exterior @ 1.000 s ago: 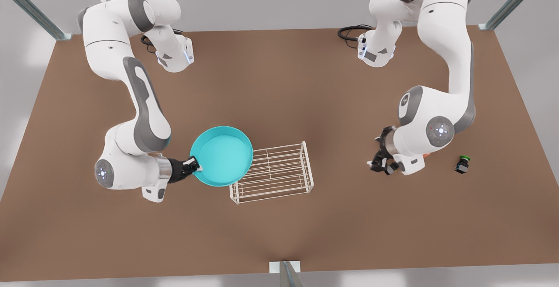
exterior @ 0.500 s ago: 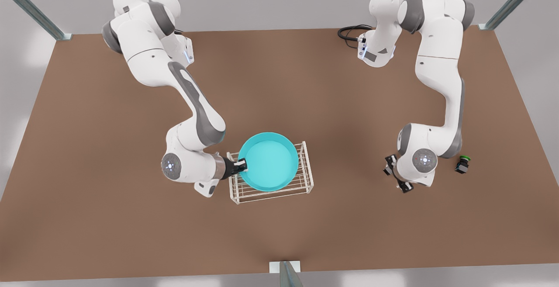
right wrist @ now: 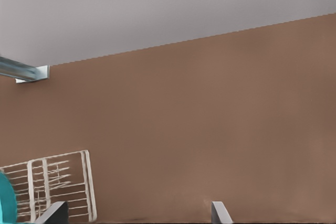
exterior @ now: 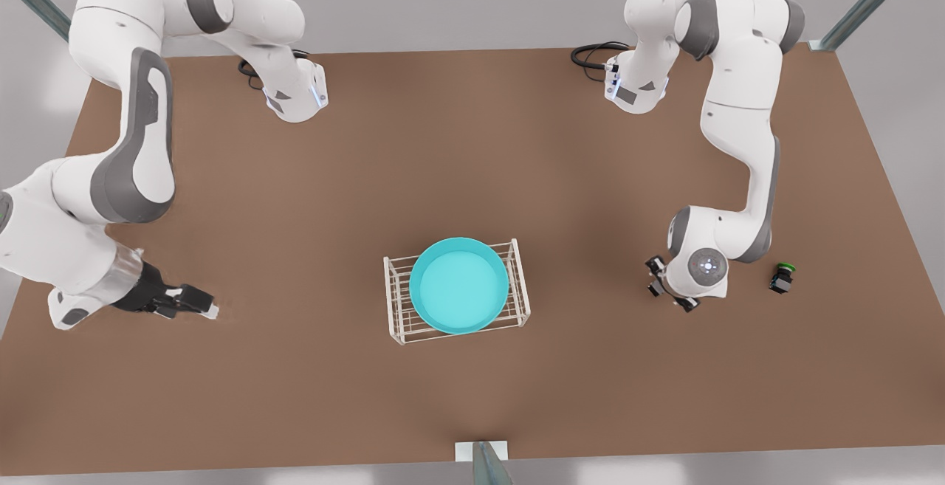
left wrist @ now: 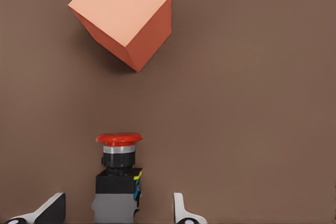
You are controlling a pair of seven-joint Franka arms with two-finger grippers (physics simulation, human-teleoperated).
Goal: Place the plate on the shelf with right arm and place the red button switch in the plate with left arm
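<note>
Resting on the shelf [exterior: 399,306] at mid-table [exterior: 472,160] is the plate [exterior: 459,286], released since before by the right gripper [exterior: 193,303], now backing off open-jawed, while the left gripper [left wrist: 118,214] is straddling the red switch [left wrist: 118,174] open, beside a cube [left wrist: 123,17].

Even, diffuse light is falling from overhead across the brown table [exterior: 472,167], casting only faint, soft shadows. An orange cube [left wrist: 125,17] is throwing a dim blurred shadow; nothing is glaring.
</note>
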